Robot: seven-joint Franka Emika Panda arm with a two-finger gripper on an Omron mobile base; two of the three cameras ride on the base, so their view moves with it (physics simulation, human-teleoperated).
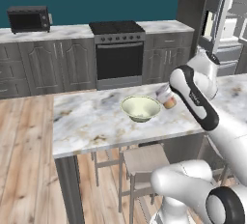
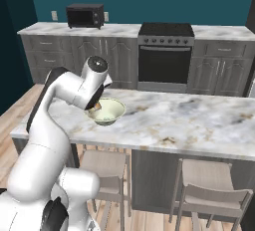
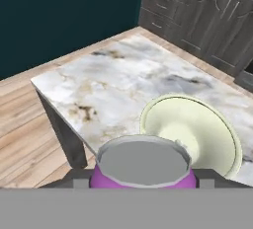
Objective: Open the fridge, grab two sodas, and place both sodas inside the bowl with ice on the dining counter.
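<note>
Above the surface (image 1: 87, 121), hand (image 3: 143, 181) closed on purple can (image 3: 142, 166), held just beside the bowl (image 1: 140, 108), can's orange band toward the bowl.

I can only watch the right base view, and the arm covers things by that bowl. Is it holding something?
Observer: Yes, the hand view shows the gripper shut on a purple can.
Operator: Is it in the bowl yet?
Observer: No; the left base view shows it beside the bowl, over the dining counter.
Operator: And the fridge?
Observer: Left base view: the fridge is at the far right, door open.
</note>
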